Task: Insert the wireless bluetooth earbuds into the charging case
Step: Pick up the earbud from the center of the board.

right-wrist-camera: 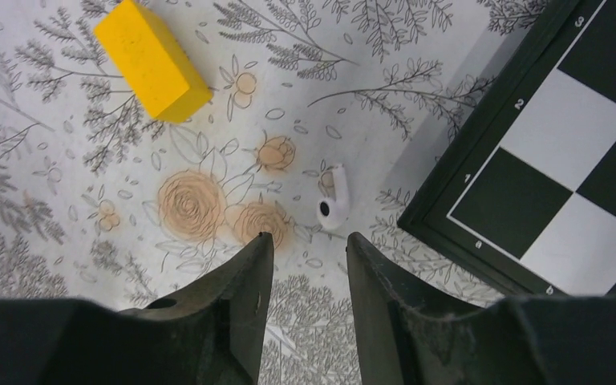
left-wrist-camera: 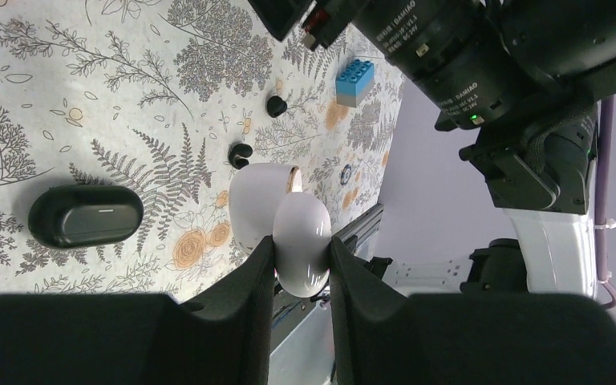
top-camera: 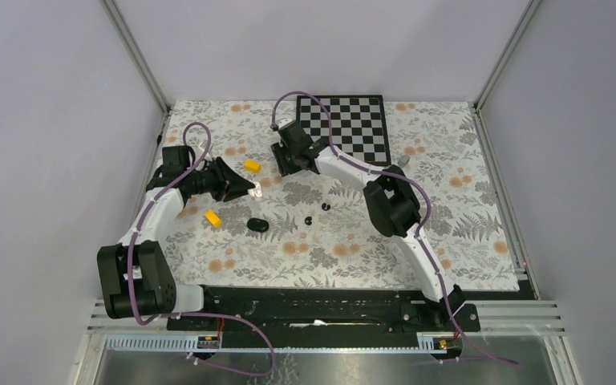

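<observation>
My left gripper (left-wrist-camera: 301, 261) is shut on a white charging case (left-wrist-camera: 298, 233), held open above the mat; it shows in the top view (top-camera: 253, 192) left of centre. My right gripper (right-wrist-camera: 309, 245) is open and empty, hovering just short of a white earbud (right-wrist-camera: 334, 200) lying on the floral mat by the chessboard corner. Two black earbuds (left-wrist-camera: 240, 155) (left-wrist-camera: 276, 105) lie on the mat, seen from above at mid table (top-camera: 308, 220) (top-camera: 325, 206). A shut black charging case (left-wrist-camera: 86, 215) lies near them (top-camera: 257, 225). A second white earbud partly shows.
The chessboard (top-camera: 353, 124) lies at the back, its corner in the right wrist view (right-wrist-camera: 561, 160). Yellow blocks (top-camera: 252, 165) (top-camera: 212, 217) sit on the mat; one is by the right gripper (right-wrist-camera: 152, 60). A blue block (left-wrist-camera: 355, 80) and a small dark ring (left-wrist-camera: 346, 171) lie farther off.
</observation>
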Controlling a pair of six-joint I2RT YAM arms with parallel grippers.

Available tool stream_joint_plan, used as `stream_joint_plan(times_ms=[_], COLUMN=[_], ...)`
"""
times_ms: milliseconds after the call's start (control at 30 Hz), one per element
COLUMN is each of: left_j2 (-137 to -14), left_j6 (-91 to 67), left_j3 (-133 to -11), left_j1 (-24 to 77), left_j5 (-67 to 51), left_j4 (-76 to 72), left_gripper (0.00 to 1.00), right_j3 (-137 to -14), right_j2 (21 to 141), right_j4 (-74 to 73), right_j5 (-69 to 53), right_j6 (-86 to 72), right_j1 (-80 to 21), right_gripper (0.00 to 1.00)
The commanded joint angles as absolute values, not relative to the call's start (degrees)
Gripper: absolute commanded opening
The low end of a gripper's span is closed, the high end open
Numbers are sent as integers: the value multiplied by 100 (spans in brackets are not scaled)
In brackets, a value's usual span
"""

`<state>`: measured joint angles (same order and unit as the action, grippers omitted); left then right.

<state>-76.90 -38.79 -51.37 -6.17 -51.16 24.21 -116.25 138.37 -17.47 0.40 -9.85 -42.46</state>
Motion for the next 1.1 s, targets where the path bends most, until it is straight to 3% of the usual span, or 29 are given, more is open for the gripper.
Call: stream_joint_plan(times_ms=[0,900,1067], left_j2=[-7498,-7538,-7552], left_j6=[-3799,-3763,-3764], left_j3=[-5111,-5133,-5139], left_j1=[-659,-668,-666], left_j5=[-5235,-5306,-5301], left_j4=[2329,2329,2325], left_gripper=[0,0,0], right_j3=[-12351,-13605,-13556], right_j2=[14188,15159,15137], right_j4=[-2186,-2850,-2887], right_j5=[382,888,972], right_j6=[-797,-564,-505], right_j1=[-4322,-4445,-4458], right_gripper=[46,39,33])
